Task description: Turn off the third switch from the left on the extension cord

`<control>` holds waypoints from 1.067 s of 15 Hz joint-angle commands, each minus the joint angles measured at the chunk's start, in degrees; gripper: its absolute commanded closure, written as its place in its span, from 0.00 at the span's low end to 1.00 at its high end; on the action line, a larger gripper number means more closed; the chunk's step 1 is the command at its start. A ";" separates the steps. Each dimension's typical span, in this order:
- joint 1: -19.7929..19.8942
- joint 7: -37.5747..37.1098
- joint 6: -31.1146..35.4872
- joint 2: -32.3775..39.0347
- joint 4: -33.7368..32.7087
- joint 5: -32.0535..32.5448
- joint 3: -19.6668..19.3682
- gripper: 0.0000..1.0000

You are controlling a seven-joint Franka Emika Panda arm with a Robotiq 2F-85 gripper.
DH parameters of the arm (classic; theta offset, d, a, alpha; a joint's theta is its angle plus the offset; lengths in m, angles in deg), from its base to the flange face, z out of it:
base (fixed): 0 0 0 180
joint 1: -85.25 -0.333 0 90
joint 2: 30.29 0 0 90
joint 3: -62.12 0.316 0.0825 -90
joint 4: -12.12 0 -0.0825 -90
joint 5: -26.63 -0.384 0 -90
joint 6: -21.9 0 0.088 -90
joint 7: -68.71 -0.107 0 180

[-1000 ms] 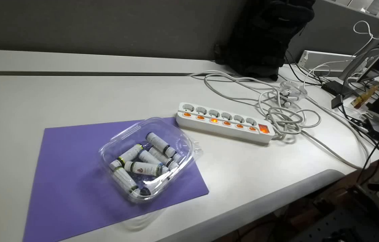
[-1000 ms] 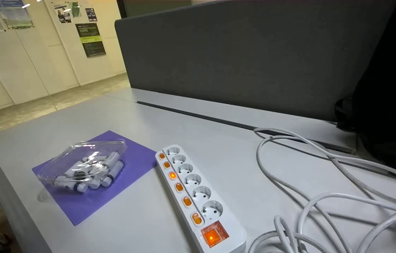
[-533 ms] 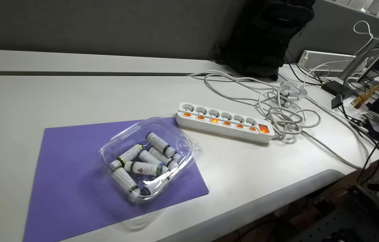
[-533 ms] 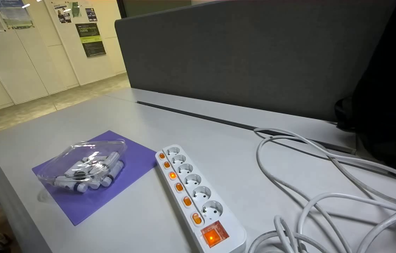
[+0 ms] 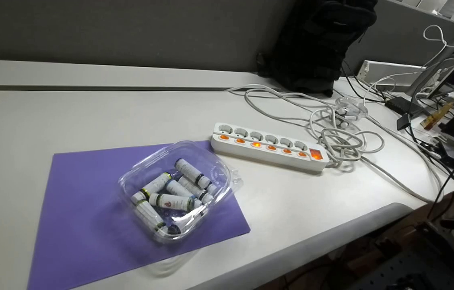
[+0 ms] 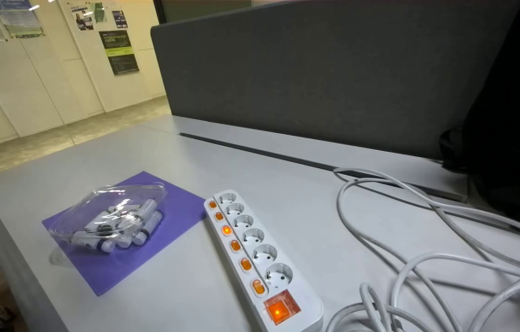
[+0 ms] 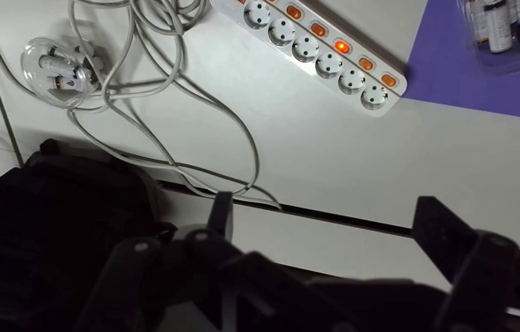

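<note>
In both exterior views nothing on the tabletop (image 5: 110, 117) changes over the last second: the third switch (image 5: 256, 144) from the left on the six-socket power strip (image 5: 269, 156) glows throughout (the only small one lit), so the task looks not yet done. The strip lies between the tabletop's rear edge (image 5: 130, 70) and its rounded front edge (image 5: 311, 248), touching neither. In the wrist view the gripper (image 7: 327, 221) appears against the rear edge, jaws wide, holding nothing; pressing probably wants them narrowed first.
</note>
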 commanded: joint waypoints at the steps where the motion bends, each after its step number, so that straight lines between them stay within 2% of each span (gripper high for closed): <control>1: 1.19 -4.68 7.73 3.05 4.51 3.02 0.09 0.00; 6: 2.77 -8.01 17.37 8.03 10.40 5.14 -0.24 0.00; 7: 3.04 -8.60 18.60 8.92 11.34 5.12 -0.42 0.25; 8: 3.46 -9.55 19.88 9.75 12.26 5.65 -0.53 0.25; 9: 3.81 -10.36 21.05 10.53 12.98 6.03 -0.69 0.32; 16: 5.77 -15.21 26.06 16.40 16.88 7.38 -2.87 0.81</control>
